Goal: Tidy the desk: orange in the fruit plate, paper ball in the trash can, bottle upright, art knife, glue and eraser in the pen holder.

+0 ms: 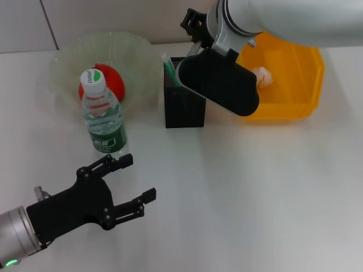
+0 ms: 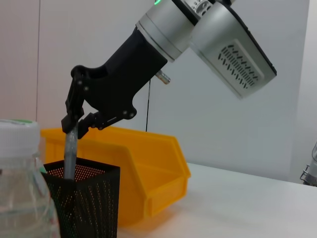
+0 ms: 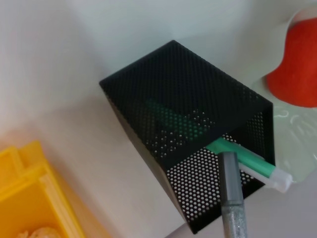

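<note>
Right gripper [image 2: 74, 130] clamped on slim grey art knife [image 3: 231, 206], long axis near vertical, tip inside mouth of square black mesh pen holder [image 1: 184, 105]. Left gripper [image 1: 136, 182], jaws apart, idle near clear green-labelled bottle [image 1: 104, 118].

white table [image 1: 238, 187], fruit plate [image 1: 68, 62], bottle [image 1: 104, 116], pen holder [image 1: 182, 110], trash can [image 1: 295, 85]

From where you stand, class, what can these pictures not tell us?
- Eraser: in no view; the pen holder may hide it inside.
- Right pincer: head view, the wrist housing covers it.
- Grey stick: art knife or glue, unclear in the wrist views.
- Paper ball: head view, arm half covers it.
</note>
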Controlling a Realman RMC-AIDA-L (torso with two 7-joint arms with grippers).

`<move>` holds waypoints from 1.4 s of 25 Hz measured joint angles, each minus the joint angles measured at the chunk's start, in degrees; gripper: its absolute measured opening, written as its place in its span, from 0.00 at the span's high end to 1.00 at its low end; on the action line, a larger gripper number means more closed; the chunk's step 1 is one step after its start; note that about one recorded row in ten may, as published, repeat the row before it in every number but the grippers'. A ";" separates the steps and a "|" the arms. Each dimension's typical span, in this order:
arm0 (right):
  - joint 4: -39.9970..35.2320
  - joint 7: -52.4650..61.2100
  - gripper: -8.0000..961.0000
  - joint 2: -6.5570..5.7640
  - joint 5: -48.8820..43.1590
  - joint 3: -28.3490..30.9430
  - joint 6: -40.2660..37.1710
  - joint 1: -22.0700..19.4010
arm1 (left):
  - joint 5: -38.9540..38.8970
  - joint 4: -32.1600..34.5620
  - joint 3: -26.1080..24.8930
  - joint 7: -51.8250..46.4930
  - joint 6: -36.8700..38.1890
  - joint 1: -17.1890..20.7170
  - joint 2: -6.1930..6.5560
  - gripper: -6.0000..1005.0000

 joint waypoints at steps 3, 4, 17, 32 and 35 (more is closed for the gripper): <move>0.10 0.26 0.85 0.02 0.00 -0.42 -0.33 0.02 | 0.00 0.10 0.00 0.00 0.00 -0.05 0.00 0.16; 0.10 0.26 0.85 0.02 0.00 -0.42 -0.33 0.02 | 0.00 0.10 0.03 0.00 0.00 -0.06 0.00 0.16; -2.49 2.96 0.78 0.67 -0.08 -1.15 -6.52 0.67 | 0.00 -0.28 0.41 0.00 0.02 0.15 0.00 0.16; -22.12 11.93 0.33 0.73 6.76 18.37 -11.74 -4.21 | 0.02 0.12 0.13 0.00 0.55 0.62 0.33 0.16; -28.58 11.64 0.33 1.13 15.93 28.51 -13.19 -9.00 | 0.01 0.33 -0.49 0.00 0.79 1.20 0.46 0.16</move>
